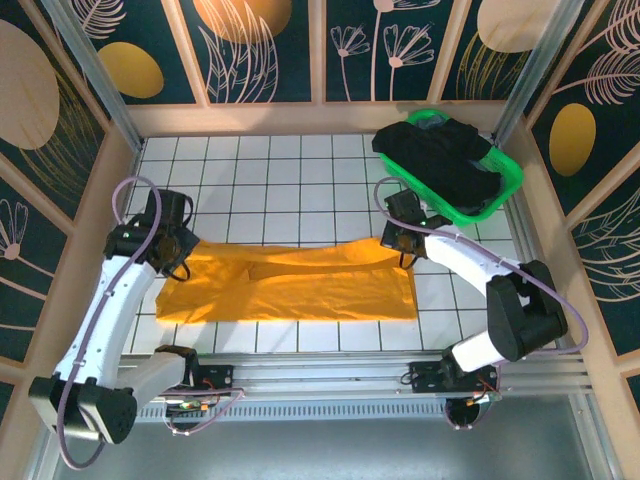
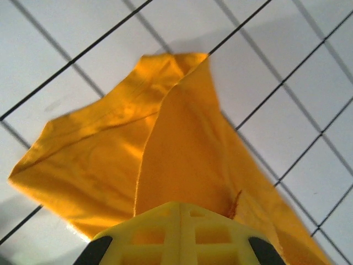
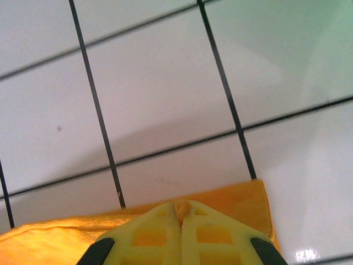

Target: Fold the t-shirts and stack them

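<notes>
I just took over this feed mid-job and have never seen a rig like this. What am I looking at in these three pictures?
Two robot arms are bolted at the near edge of a white tiled table. The wide picture looks down from above and behind them, left arm on the left. The other two come from a camera on each wrist; the yellow shapes at the bottom are that arm's own fingers. A mustard t-shirt lies spread on the tiles. The left gripper and the right gripper each pinch a far corner of it, jaws shut on the cloth. A black t-shirt sits in the green basket at the far right.
</notes>
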